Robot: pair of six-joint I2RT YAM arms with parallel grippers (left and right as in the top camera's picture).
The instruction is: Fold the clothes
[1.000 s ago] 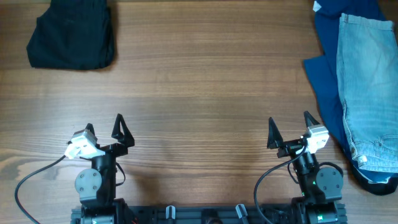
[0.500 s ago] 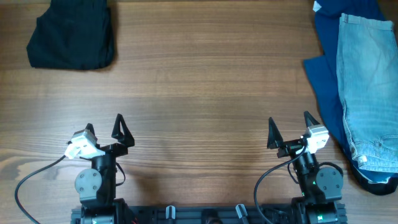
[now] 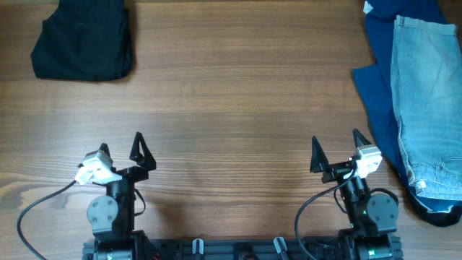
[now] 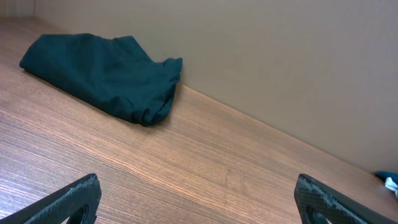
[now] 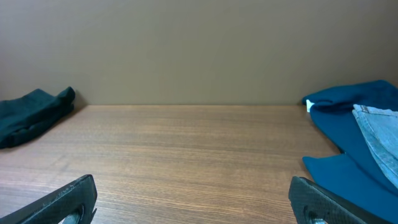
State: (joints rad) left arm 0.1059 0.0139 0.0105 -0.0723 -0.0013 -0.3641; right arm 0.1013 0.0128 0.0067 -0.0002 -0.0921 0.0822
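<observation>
The light-blue denim shorts [image 3: 426, 101] lie at the table's far right, on top of a dark navy-blue garment [image 3: 379, 79]; their edge also shows in the right wrist view [image 5: 379, 134]. My left gripper [image 3: 121, 148] is open and empty near the front edge at the left, seen in its wrist view [image 4: 199, 199]. My right gripper [image 3: 336, 148] is open and empty near the front edge, a little left of the shorts, seen in its wrist view [image 5: 193, 199]. Neither gripper touches any cloth.
A black folded garment [image 3: 83, 40] lies at the back left, also in the left wrist view [image 4: 106, 74] and right wrist view [image 5: 34, 115]. The navy garment shows in the right wrist view [image 5: 348, 124]. A plain wall stands behind the wooden table [image 3: 231, 101].
</observation>
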